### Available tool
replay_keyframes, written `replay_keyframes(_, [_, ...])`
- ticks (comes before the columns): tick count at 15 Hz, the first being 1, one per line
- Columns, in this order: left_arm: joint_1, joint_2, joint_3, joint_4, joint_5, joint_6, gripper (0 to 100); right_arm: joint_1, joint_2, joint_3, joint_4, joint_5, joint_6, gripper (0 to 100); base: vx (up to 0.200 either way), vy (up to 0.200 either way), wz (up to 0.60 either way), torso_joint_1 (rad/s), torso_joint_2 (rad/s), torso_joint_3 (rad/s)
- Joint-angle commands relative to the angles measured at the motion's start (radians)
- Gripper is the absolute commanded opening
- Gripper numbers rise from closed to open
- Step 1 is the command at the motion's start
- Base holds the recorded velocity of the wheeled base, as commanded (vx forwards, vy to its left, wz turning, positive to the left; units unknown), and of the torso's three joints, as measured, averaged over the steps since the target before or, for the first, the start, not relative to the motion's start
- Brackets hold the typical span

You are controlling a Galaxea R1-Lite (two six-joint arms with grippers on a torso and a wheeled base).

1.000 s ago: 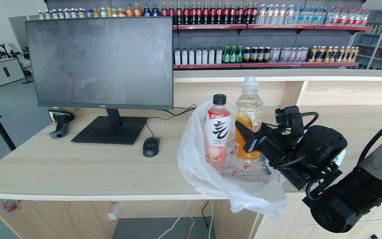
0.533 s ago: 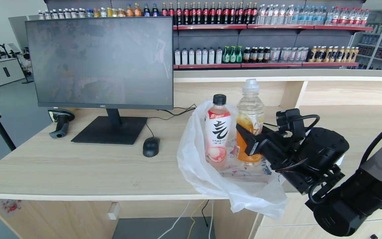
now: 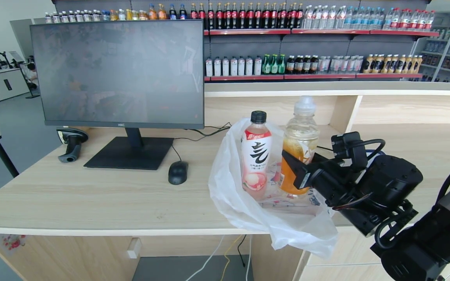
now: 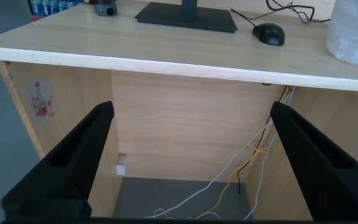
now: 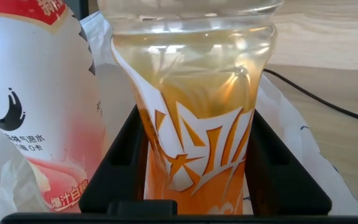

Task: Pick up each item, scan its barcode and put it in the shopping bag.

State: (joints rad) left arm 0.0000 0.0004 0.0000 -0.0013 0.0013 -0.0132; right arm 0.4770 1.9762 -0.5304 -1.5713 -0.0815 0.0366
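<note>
2 black fingers of the right gripper (image 3: 292, 170) clamp the lower half of an orange drink bottle (image 3: 300, 152), 1 on each side. The bottle leans slightly and sits inside the open white shopping bag (image 3: 240, 207), just beside a pink drink bottle (image 3: 256, 156) standing upright in the same bag. The bag lies on a pale wooden counter (image 3: 92, 203), near a mouse (image 3: 178, 172), a monitor (image 3: 117, 72) and a handheld scanner (image 3: 70, 146). The left gripper (image 4: 191, 109) is in front of the counter edge, its fingers spread wide apart.

The right tool (image 3: 298, 172) has carried the orange drink bottle (image 3: 300, 142) rightward and slightly lower (grip unchanged), widening its gap from the pink bottle (image 3: 256, 156).
</note>
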Motion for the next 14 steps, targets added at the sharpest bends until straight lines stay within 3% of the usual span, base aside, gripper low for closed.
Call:
replay_keyframes(1, [0.0,0.0,0.0,0.0,0.0,-0.001,100,0.0,-0.003,0.013,0.0,0.0,0.0,0,0.0,0.0,0.0,0.0,0.0,0.0])
replay_keyframes(14, [0.0,0.0,0.0,0.0,0.0,-0.001,100,0.0,0.001,0.067,0.0,-0.001,-0.001,0,0.0,0.0,0.0,0.0,0.0,0.0])
